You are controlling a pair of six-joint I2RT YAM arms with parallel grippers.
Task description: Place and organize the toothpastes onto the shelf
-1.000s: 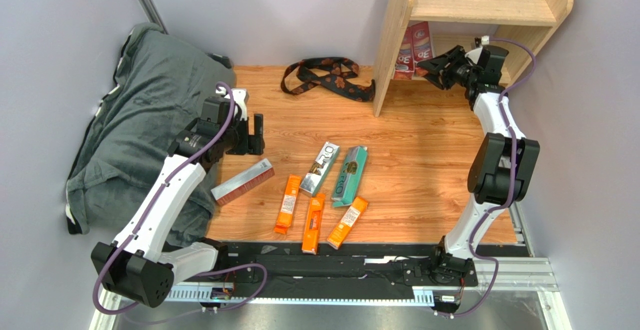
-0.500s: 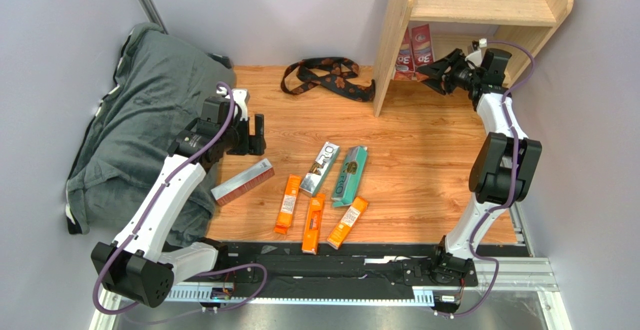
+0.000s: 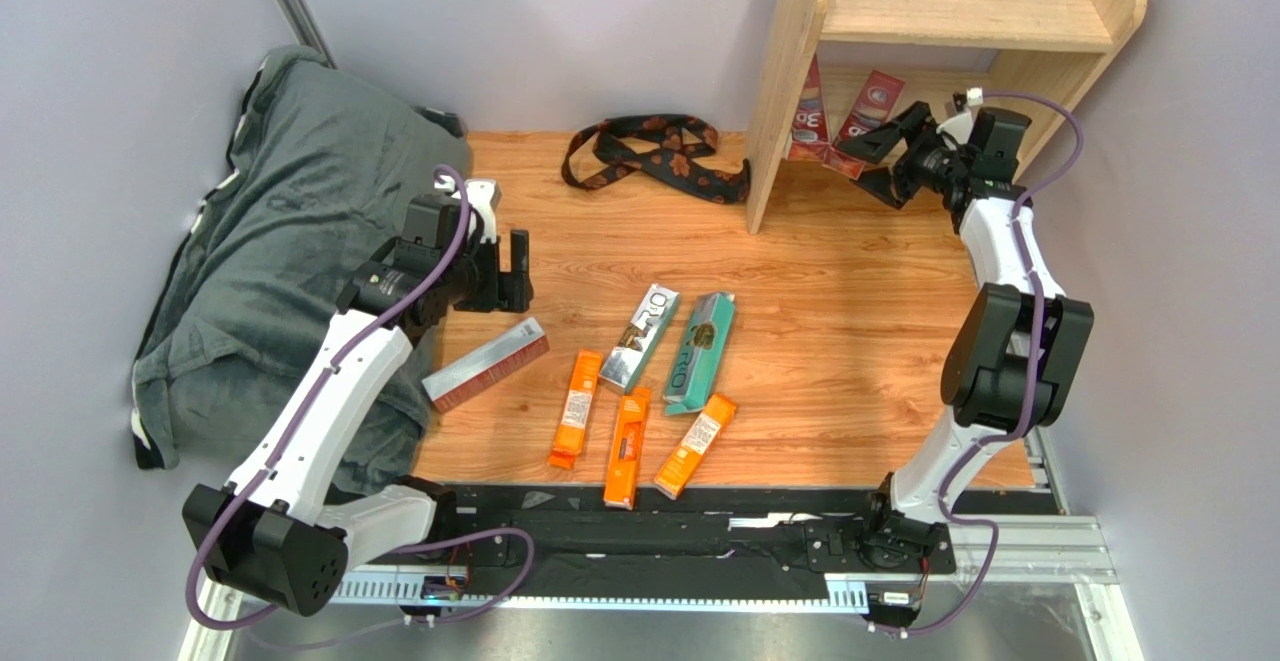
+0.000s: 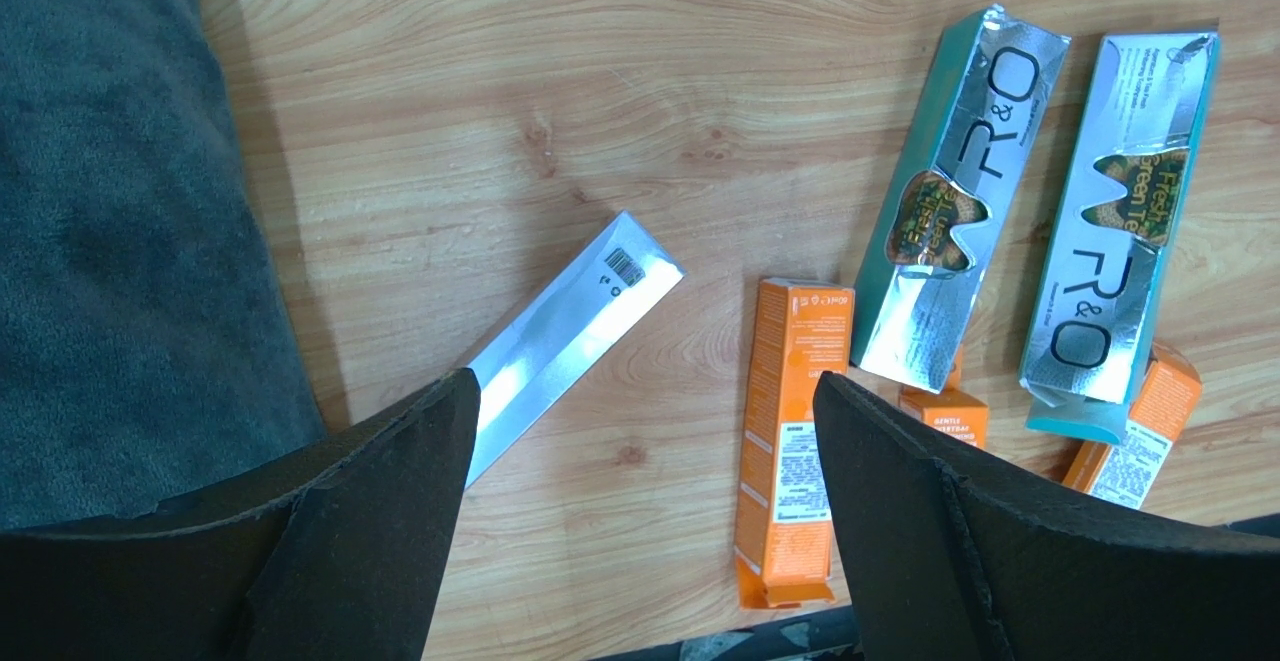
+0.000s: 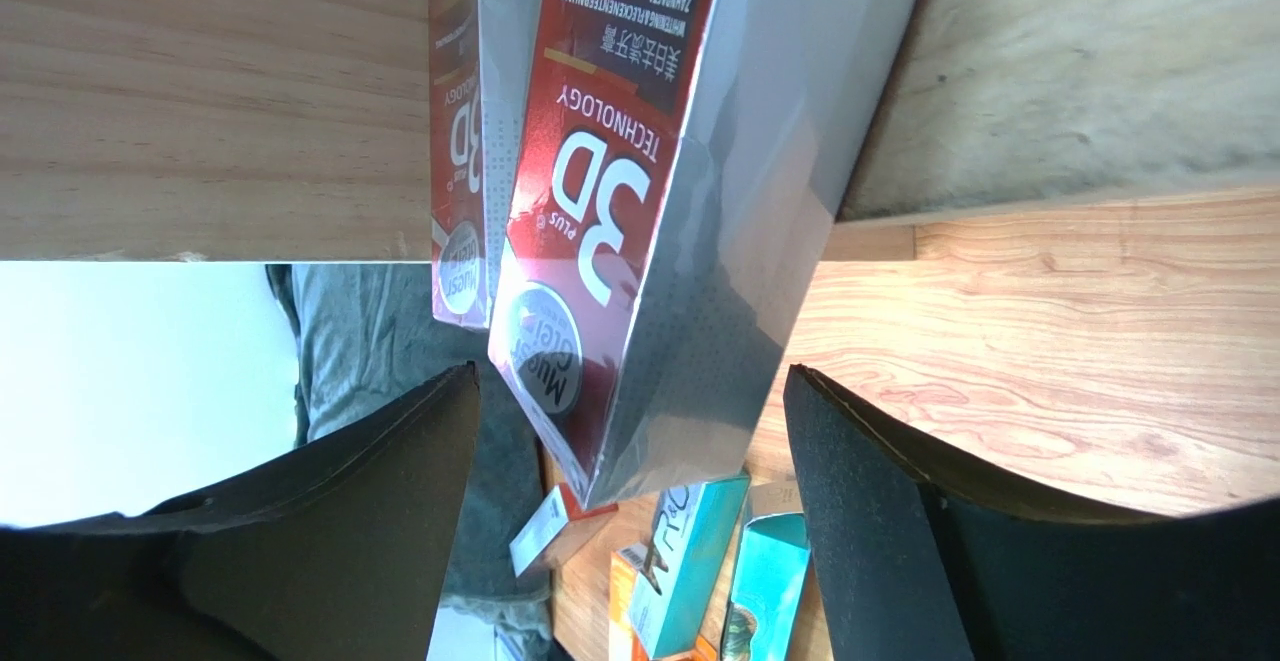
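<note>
Right gripper (image 3: 897,156) released, jaws wide around tilted dark red box (image 5: 601,211) in the shelf (image 3: 781,91) lower tier. Left gripper (image 4: 646,384) spread, empty, far from shelf.

You are getting soft, even light from above in the overhead view, and it is keeping the wooden table (image 3: 842,316) bright and sharp right up to the shelf (image 3: 962,1). Under the shelf's top board the light is dimming. Well away from the shelf, the left wrist camera is catching glare on the silver-faced box (image 4: 564,339) (its barcode is reading clearly), while the left fingers (image 4: 376,541) are showing dark and soft. Just outside the shelf's side panel, the right wrist view is blowing out to white, though the dark red box (image 5: 601,226) is printing sharp.
</note>
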